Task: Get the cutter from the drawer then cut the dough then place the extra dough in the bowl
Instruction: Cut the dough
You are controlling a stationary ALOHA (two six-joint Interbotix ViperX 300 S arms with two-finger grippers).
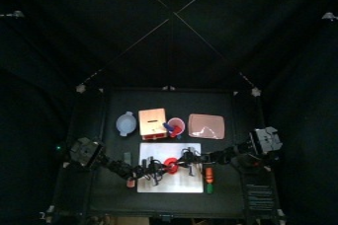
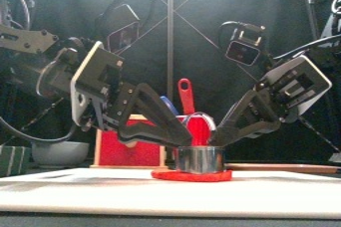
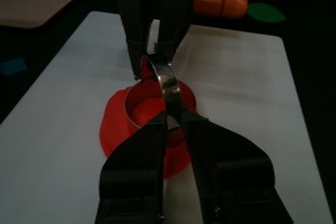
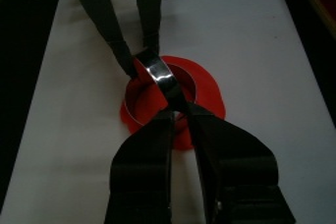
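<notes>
"Where is the round metal cutter (image 2: 200,159) with the wire handle?"

"It is on the flat red dough disc (image 2: 190,175), in the middle of the white cutting board (image 2: 80,186) by the table's front edge."

"Which way does it point?"

"It stands upright with its axis vertical. The open edge is down in the dough and the handle is on top."

"And the arms?"

"The left gripper (image 3: 167,90) and the right gripper (image 4: 164,95) meet over it from opposite sides. Each has its jaws pinched nearly together on the cutter's top."

"What is around it?"

"An orange toy food (image 3: 221,3) lies at the board's right end. Toward the back edge are a blue-grey bowl (image 1: 126,122) on the left, a pale wooden box (image 1: 153,120) with a red drawer front in the middle, and a flat pink tray (image 1: 208,125) on the right."
</notes>
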